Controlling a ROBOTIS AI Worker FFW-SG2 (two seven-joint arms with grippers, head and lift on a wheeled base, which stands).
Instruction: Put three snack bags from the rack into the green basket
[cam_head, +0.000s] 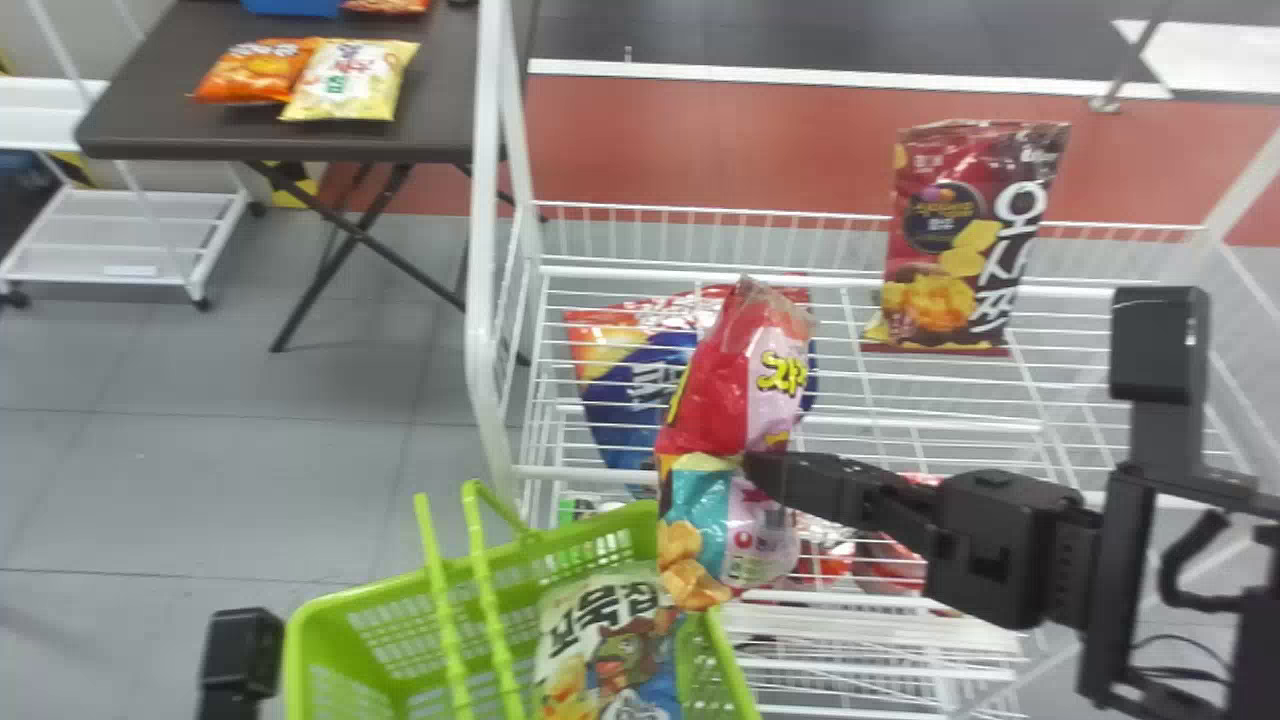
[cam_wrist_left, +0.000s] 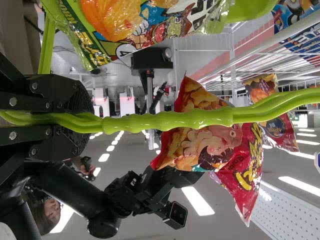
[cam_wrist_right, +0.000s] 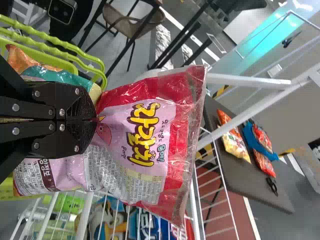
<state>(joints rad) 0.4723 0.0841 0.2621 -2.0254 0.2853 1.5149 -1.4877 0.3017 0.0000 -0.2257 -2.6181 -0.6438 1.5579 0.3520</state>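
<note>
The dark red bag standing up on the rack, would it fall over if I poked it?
It might: the dark red bag is taller than it is wide and stands on the thin bars of the wire rack. It's probably squashy, as its wrapper looks like thin, crinkly film. It looks puffy, so it's likely light for its size.

green basket (cam_head: 297, 660) cut off by the head view's bottom edge, white-and-blue snack bag (cam_head: 605, 665) in it cropped too, blue snack bag (cam_head: 622, 400) near the rack's (cam_head: 483, 250) left edge partly behind the red-and-pink snack bag (cam_head: 735, 390), black thing (cam_wrist_right: 271, 186) on the table (cam_head: 200, 125) too small to tell
</note>
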